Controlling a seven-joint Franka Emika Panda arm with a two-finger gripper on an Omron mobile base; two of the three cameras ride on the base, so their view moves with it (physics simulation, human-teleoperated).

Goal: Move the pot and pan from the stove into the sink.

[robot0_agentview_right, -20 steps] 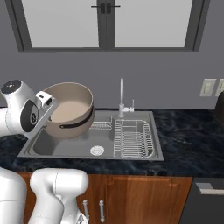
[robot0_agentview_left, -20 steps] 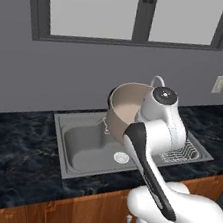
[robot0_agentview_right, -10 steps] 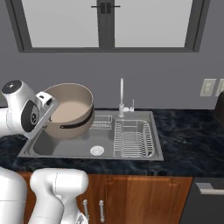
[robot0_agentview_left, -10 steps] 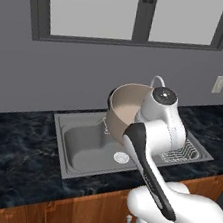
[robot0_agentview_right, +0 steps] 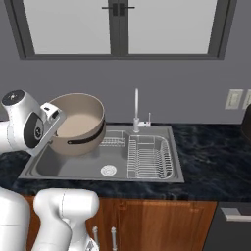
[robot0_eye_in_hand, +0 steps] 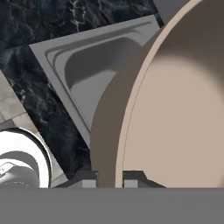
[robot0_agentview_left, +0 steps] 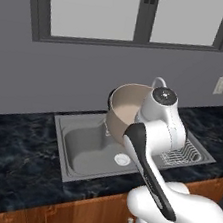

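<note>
I've got the gripper (robot0_eye_in_hand: 110,178) clamped on the rim of the pot (robot0_agentview_right: 78,125), one finger inside the wall, one outside; jaws narrow, pinching the thin edge. The pot hangs tilted, mouth facing up and toward me, dark handle (robot0_agentview_right: 87,139) curving across its lower outer side in the right base view. It sits above the left half of the sink (robot0_agentview_right: 73,169), over the open basin; I can't tell whether its bottom touches the basin floor. In the left base view I see the pot (robot0_agentview_left: 126,111) behind the arm's wrist, near the back edge of the sink (robot0_agentview_left: 80,149). Drain (robot0_agentview_right: 108,170) is just beside the pot, toward the sink's front edge. Wire rack (robot0_agentview_right: 149,157) fills the sink's right half; faucet (robot0_agentview_right: 137,111) stands at the back rim.
</note>
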